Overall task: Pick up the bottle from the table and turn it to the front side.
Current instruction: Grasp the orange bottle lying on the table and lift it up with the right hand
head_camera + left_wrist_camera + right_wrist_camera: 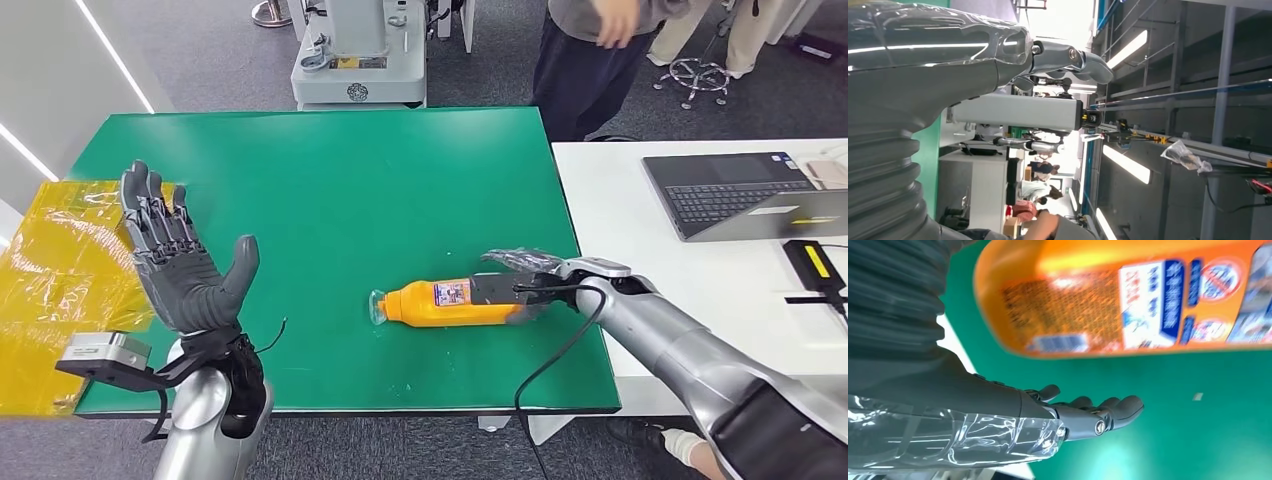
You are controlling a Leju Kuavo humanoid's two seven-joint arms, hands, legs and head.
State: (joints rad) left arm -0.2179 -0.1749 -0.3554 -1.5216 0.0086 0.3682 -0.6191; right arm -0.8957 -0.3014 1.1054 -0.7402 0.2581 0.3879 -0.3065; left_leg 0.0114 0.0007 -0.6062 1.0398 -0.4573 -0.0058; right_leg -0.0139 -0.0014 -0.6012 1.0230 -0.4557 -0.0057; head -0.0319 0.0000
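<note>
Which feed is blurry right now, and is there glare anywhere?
Right wrist view: the bottle is close and soft, its label print smeared. Left wrist view: ceiling lights blow out to white behind the left hand. Head view: sharp, evenly lit, with mild sheen on the table.

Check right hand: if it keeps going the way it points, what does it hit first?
The orange bottle: the right hand points along the table at its base, apparently already at it. Contact is unclear.

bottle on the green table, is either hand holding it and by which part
Not clearly held: the right hand is at the base end of the lying orange bottle, its fingers apart from it. The left hand holds nothing.
</note>
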